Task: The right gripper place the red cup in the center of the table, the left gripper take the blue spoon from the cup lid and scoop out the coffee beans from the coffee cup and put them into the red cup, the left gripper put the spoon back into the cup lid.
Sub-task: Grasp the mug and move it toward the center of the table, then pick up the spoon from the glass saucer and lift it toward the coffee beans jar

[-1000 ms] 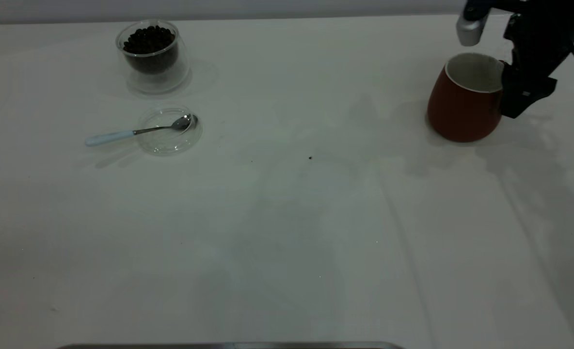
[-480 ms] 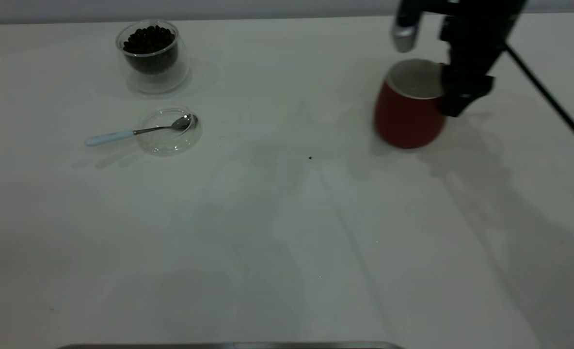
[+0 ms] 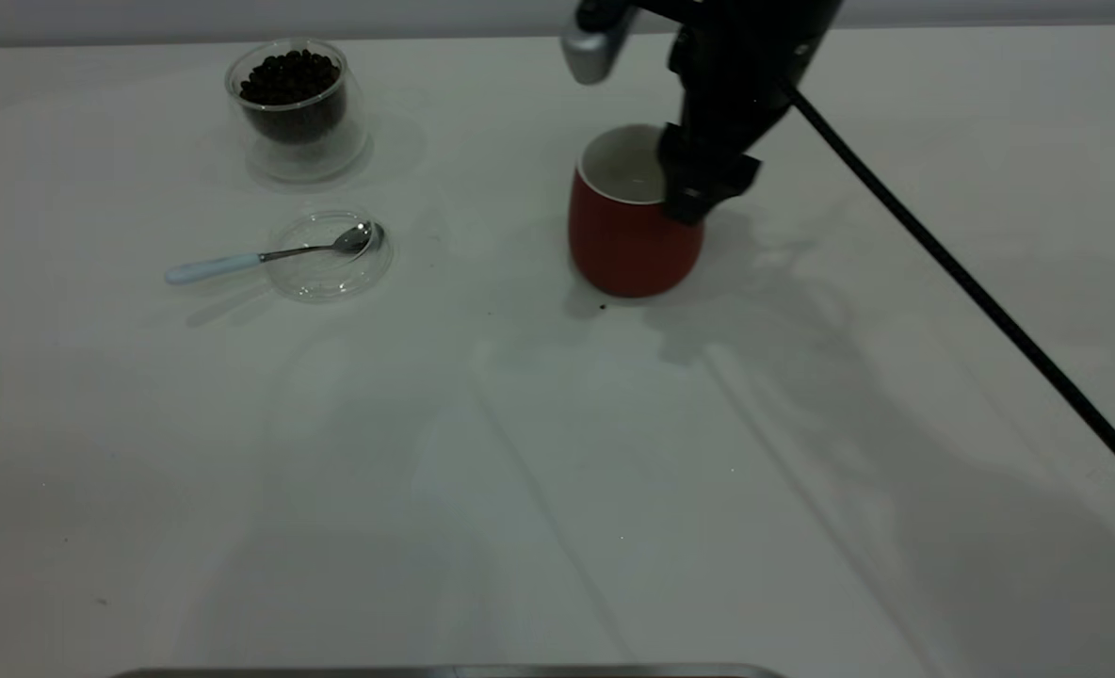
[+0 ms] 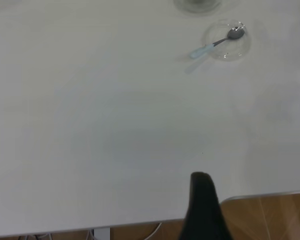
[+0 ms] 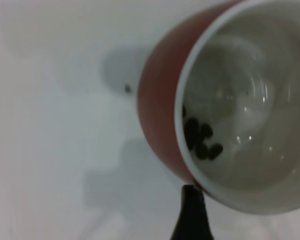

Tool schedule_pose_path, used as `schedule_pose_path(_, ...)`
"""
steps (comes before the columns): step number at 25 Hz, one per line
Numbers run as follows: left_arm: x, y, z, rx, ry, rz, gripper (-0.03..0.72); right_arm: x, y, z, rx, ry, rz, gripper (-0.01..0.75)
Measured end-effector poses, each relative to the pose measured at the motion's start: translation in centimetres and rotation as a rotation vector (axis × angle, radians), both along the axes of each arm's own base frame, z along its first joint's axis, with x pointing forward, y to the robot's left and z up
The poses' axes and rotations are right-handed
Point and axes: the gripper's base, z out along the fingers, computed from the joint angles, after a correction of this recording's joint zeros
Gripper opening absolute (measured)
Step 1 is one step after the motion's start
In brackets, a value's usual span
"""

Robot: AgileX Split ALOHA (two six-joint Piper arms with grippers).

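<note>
The red cup (image 3: 628, 245) is upright near the middle of the table (image 3: 557, 452), and my right gripper (image 3: 694, 193) is open at its far right rim. Inside, the right wrist view shows the white interior of the red cup (image 5: 162, 115) with a few dark beans (image 5: 200, 140). The coffee cup (image 3: 298, 108), full of coffee beans (image 3: 289, 75), stands at the back left. In front of it the cup lid (image 3: 330, 256) holds the blue spoon (image 3: 237, 261), bowl in the lid and handle pointing left. My left gripper (image 4: 204, 210) hangs over the table's edge, far from the spoon (image 4: 212, 46).
A black cable (image 3: 972, 282) runs from the right arm diagonally over the right side of the table. A dark speck (image 3: 603, 306) lies just in front of the red cup. In the left wrist view, wooden floor (image 4: 270, 215) shows past the table's edge.
My right gripper has moved the red cup leftward from the far right of the table to near its middle. Spoon, lid and coffee cup have not moved.
</note>
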Motion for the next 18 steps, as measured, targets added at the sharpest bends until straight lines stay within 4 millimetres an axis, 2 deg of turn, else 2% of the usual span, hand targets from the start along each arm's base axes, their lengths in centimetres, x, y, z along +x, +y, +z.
schedule_pose_path(5, 0.0, 0.0, 0.0, 0.0, 0.0, 0.0, 0.588, 0.1, 1.0, 0.4, 0.127, -0.002, -0.111, 0.618)
schedule_pose_path(7, 0.0, 0.0, 0.0, 0.0, 0.0, 0.0, 0.588, -0.1, 1.1, 1.4, 0.151, 0.013, -0.136, 0.616)
schedule_pose_path(12, 0.0, 0.0, 0.0, 0.0, 0.0, 0.0, 0.588, -1.8, 0.6, 7.5, 0.148, 0.096, -0.117, 0.595)
schedule_pose_path(18, 0.0, 0.0, 0.0, 0.0, 0.0, 0.0, 0.588, -5.9, -1.7, 15.5, 0.071, 0.248, -0.188, 0.582)
